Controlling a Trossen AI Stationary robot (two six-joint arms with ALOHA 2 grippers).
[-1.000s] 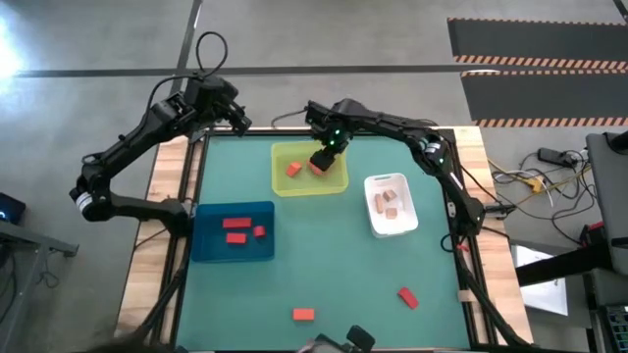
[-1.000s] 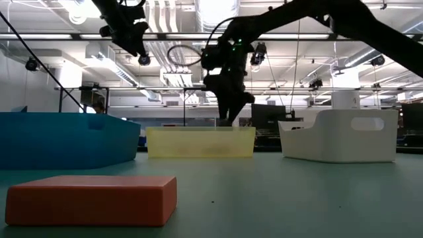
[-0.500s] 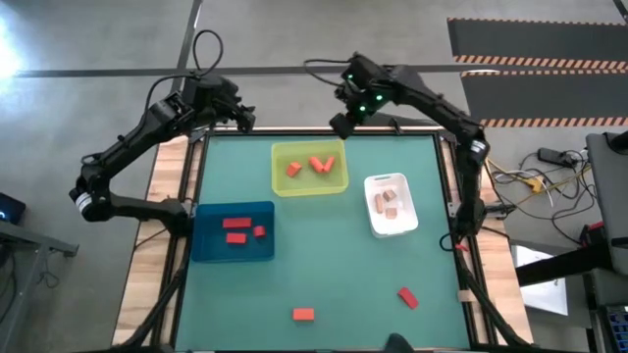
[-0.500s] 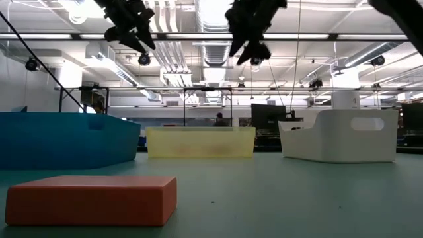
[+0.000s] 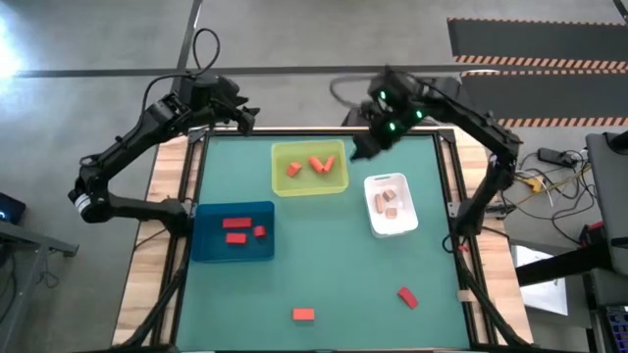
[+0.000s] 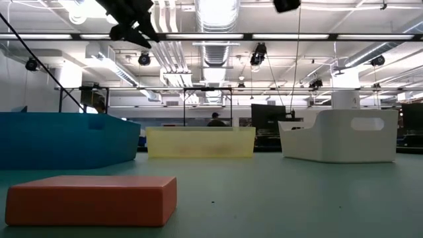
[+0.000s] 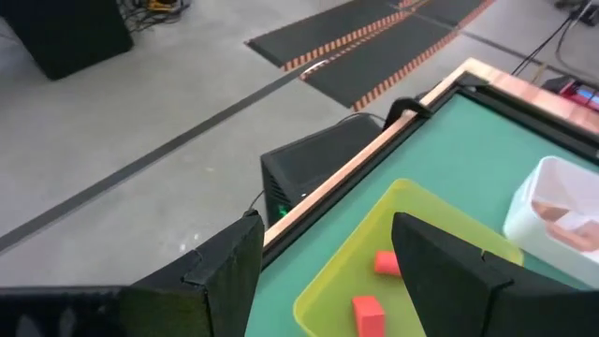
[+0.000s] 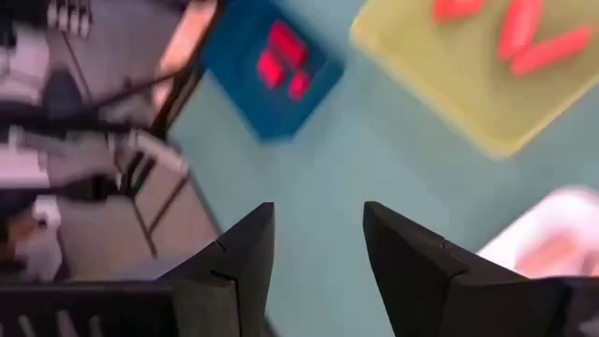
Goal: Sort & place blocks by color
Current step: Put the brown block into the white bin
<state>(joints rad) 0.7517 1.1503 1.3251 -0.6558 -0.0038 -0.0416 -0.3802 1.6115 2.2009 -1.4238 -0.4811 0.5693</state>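
Three orange blocks point(image 5: 314, 165) lie in the yellow-green tray point(image 5: 283, 183). Red blocks point(image 5: 238, 229) lie in the blue tray point(image 5: 206, 245), and pale tan-pink blocks point(image 5: 389, 204) in the white tray point(image 5: 373, 224). Two loose blocks rest flat on the green table near its front edge: an orange-red block point(image 5: 303, 314) and a red block point(image 5: 406, 297). My right gripper point(image 5: 359, 151) hangs open and empty high above the table, between the yellow-green and white trays. My left gripper point(image 5: 247, 118) waits open over the table's far left corner.
The three trays fill the table's far and middle part, and bare green mat point(image 5: 334, 265) lies between them and the loose blocks. In the low view the orange-red block point(image 6: 89, 198) fills the foreground. A wooden rim point(image 5: 167, 245) runs along the table's sides.
My right gripper has risen from just above the yellow-green tray, swung to the far edge and then toward the table's right, and now hangs high beside the white tray. The orange blocks it stood over lie uncovered in the yellow-green tray.
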